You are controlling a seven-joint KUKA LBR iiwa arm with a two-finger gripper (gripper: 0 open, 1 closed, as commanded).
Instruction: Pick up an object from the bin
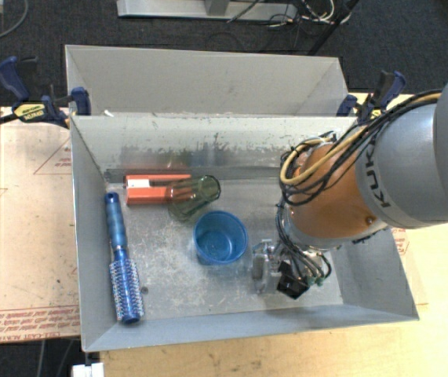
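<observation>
Gripper [265, 273] just beside blue cup [220, 238], open or closed cannot tell, "KU" lettered on arm [412, 163]

Arm: silver-grey metal arm [420, 163], entering from the gripper's right.
Wrist: orange cover [329, 206], looped cables [310, 163].
Gripper: grey metal gripper [265, 270], lowered below the wrist.

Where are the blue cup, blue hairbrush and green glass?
blue cup [220, 239], camera view, inside bottom.
blue hairbrush [119, 251], camera view, handle near bristles.
green glass [194, 196], camera view, side wall.

Bright, even light; faint soft shadows
</observation>
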